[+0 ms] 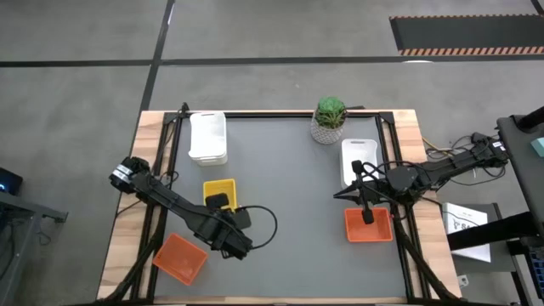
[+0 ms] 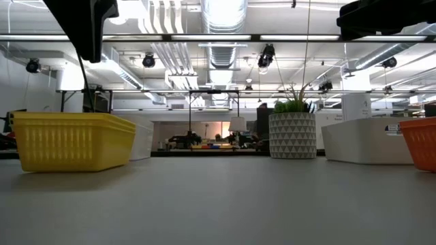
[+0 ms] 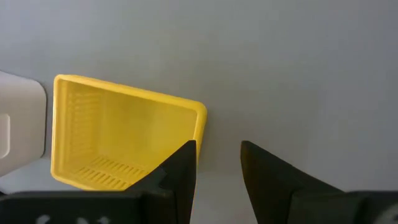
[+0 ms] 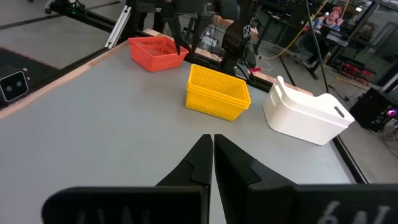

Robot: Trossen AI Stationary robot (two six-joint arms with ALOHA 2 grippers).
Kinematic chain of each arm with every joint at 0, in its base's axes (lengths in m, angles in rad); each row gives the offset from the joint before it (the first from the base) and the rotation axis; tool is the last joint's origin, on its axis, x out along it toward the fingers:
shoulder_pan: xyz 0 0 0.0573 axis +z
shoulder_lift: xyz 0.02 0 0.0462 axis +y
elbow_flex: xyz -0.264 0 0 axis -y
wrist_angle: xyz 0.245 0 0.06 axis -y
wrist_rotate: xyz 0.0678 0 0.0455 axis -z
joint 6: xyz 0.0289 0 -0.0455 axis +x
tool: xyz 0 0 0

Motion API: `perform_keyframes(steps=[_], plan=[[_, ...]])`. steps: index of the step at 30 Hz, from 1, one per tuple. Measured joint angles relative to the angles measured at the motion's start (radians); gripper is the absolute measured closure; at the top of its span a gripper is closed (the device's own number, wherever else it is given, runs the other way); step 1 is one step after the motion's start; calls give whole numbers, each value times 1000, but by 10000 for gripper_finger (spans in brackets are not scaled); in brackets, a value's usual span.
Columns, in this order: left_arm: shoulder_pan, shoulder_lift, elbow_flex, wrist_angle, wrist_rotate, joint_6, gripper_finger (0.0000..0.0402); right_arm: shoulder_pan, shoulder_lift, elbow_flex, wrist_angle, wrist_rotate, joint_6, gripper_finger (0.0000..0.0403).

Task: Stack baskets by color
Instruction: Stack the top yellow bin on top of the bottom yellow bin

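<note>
Yellow rectangular plastic basket (image 3: pixel 118 140) just beside left gripper (image 3: pixel 219 163), fingers parted, holding nothing, right gripper (image 4: pixel 212 152) pressed shut, empty, above orange plastic basket (image 1: pixel 368 225).

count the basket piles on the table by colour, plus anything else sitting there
white basket piles: 2
yellow basket pile: 1
orange basket piles: 2
potted plant: 1
total: 6
How many baskets are nested within each pile cannot be told.
</note>
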Motion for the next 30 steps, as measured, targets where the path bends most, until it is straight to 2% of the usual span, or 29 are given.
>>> perform_keyframes(steps=[8, 16, 22, 30], plan=[[0, 0, -4, 22, -25, 3, 292, 0, 0, 0, -9, 0, 0, 394], [8, 0, -47, 240, -200, 49, 292, 0, 0, 0, -16, 0, 9, 394], [39, 3, -128, 420, -221, 81, 292, 0, 0, 0, -19, 0, 11, 394], [69, 4, -265, 530, -208, 72, 292, 0, 0, 0, -22, 0, 21, 394]])
